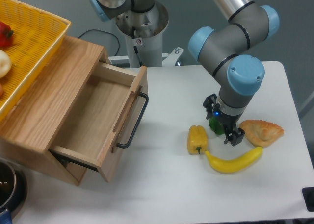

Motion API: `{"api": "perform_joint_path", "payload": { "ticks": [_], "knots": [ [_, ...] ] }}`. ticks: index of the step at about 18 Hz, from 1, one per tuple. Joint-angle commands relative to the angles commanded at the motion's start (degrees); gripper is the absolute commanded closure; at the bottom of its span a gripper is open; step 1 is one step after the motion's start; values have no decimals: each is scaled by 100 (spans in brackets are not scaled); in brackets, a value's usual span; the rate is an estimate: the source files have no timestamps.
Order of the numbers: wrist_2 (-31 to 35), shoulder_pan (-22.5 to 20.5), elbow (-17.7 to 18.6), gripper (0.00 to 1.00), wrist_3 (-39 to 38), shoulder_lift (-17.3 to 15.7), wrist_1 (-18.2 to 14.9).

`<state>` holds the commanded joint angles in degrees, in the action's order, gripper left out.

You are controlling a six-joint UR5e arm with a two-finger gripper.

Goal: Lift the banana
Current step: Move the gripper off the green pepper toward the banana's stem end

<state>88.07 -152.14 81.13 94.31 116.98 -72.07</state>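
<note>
From my remote station I log one gripper on the single arm, held well above the table and pointing down; its two dark fingers stand apart with nothing between them that I can see, so I read the claw as spread and empty. A blue light glows on its body, and just beside it, partly hidden behind the fingers, sits one small green object that I cannot identify. One banana lies flat on the table just below and in front of the claw, not touched by it, curved with its tapered stem end pointing left toward the pepper. One yellow pepper lies to the left of the claw, its green stem facing the banana's tip, near it but whether touching I cannot tell. One tan-orange pastry rests just right of the claw, its lower edge close above the banana's right end. Further left stands one wooden drawer unit, its one drawer pulled open, with one black handle. On top of the unit sits one yellow basket holding a red item and a pale item at the frame edge. One dark pot shows at the bottom left corner.
</note>
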Motion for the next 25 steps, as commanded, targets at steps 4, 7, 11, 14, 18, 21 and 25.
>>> {"api": "perform_joint_path", "payload": {
  "ticks": [4, 7, 11, 14, 18, 21, 25],
  "knots": [
    [0, 0, -70, 0, -18, 79, 0],
    [-26, 0, -150, 0, -245, 176, -9],
    [35, 9, 69, 0, -361, 176, 280],
    [44, -9, 324, 0, -369, 132, 684],
    [27, -88, 351, 0, -395, 141, 756],
    [-113, -176, 386, 0, -422, 132, 756],
    [-938, -404, 509, 0, -440, 158, 835]
  ]
}}
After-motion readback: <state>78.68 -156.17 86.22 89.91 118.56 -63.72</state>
